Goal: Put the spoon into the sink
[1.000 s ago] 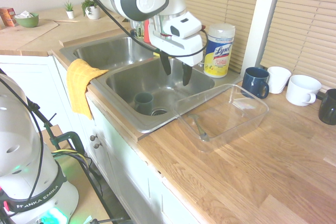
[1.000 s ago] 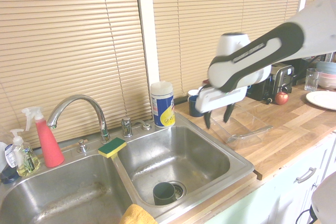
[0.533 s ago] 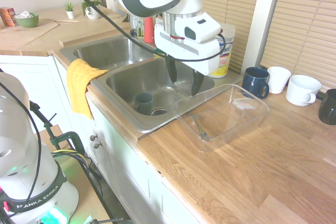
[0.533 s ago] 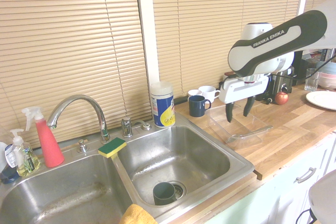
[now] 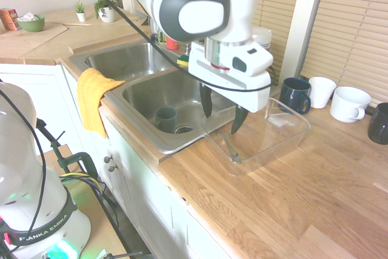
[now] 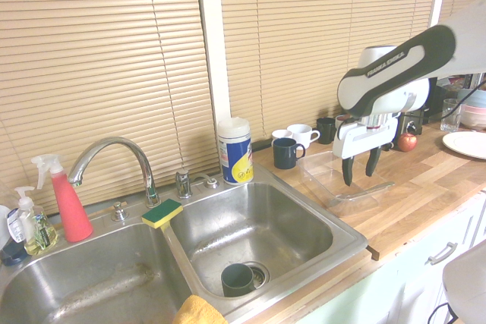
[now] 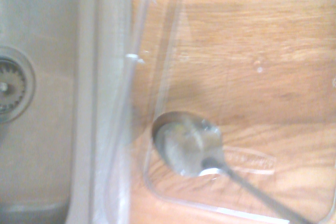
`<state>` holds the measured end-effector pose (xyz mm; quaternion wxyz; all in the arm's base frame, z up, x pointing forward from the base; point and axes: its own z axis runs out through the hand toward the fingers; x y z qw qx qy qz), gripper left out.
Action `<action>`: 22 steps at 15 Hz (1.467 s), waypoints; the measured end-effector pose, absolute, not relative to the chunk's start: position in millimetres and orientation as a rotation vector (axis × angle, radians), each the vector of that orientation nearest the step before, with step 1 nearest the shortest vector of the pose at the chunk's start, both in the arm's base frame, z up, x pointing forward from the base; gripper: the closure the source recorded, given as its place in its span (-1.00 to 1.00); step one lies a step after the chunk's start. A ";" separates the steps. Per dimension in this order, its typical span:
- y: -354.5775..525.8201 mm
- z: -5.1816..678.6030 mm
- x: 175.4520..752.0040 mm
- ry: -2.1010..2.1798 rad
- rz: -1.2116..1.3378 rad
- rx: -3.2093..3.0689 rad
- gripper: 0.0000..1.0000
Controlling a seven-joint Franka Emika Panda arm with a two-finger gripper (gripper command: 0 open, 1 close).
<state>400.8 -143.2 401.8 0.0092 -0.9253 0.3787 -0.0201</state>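
The spoon [image 5: 230,148] lies flat in the clear plastic tray [image 5: 300,127] on the wooden counter, right beside the sink [image 5: 148,91]. Its bowl [image 7: 186,148] points toward the sink edge, in the tray's corner. My gripper [image 5: 222,112] hangs open just above the tray's sink-side end, its dark fingers [image 5: 237,119] straddling the air over the spoon and holding nothing. From the other side the gripper [image 6: 360,168] hovers over the spoon's handle [image 6: 363,192], with the sink's basin [image 6: 266,225] to the left.
A dark cup [image 5: 165,118] stands by the drain in the near basin. A yellow cloth [image 5: 91,98] hangs over the sink's front. Mugs [image 5: 296,94] line the wall behind the tray. A wipes canister [image 6: 235,149], a sponge [image 6: 162,212] and the faucet [image 6: 114,153] sit behind the basins.
The gripper has travelled from above the sink basin to over the tray and come lower toward the spoon. It stayed open. The spoon has not moved.
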 end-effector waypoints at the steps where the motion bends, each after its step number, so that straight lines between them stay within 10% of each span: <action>1: -145.0 394.6 406.2 1.164 -0.047 -2.902 -1.00; 18: -143.6 350.3 424.0 0.982 0.159 -3.087 -1.00; 19: -143.0 347.6 426.2 0.975 0.167 -3.090 1.00; 22: -143.6 339.2 435.4 0.947 0.166 -3.100 1.00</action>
